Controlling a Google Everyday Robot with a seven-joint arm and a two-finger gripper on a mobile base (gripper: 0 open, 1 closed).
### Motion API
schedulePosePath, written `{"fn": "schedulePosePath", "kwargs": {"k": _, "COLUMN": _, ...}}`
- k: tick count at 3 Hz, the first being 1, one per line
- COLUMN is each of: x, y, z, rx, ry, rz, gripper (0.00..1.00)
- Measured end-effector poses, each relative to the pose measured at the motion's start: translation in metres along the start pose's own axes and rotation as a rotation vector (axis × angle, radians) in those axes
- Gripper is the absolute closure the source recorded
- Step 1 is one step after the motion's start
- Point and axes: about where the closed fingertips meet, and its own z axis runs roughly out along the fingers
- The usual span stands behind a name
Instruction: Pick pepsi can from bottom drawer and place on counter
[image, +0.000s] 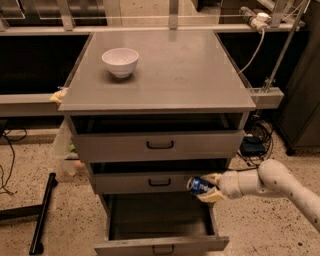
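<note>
the gripper (205, 186) is clamped on the pepsi can (197, 185), one finger over it and one under. it holds the can on its side just above the right side of the bottom drawer (160, 244), which is pulled out. well above the bottom drawer, the counter (195, 75) bears a white bowl (120, 61) toward its back left.

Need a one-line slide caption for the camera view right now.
Gripper holds the pepsi can above the open bottom drawer; white bowl on the counter.
</note>
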Motion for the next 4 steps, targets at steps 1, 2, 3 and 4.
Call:
{"fn": "schedulePosePath", "kwargs": {"k": 1, "x": 0.001, "y": 0.001, "z": 0.001, "rx": -0.002, "ry": -0.001, "rz": 0.002, "gripper": 1.0}}
{"fn": "schedulePosePath", "kwargs": {"k": 2, "x": -0.028, "y": 0.006, "z": -0.017, "rx": -0.004, "ry": -0.017, "rz": -0.015, "gripper": 1.0}}
{"fn": "schedulePosePath", "kwargs": {"k": 3, "x": -0.095, "y": 0.016, "z": -0.063, "rx": 0.008, "ry": -0.035, "rz": -0.052, "gripper": 1.0}}
{"fn": "schedulePosePath", "kwargs": {"k": 4, "x": -0.176, "y": 0.007, "z": -0.124, "rx": 0.069, "ry": -0.002, "rz": -0.106, "gripper": 1.0}}
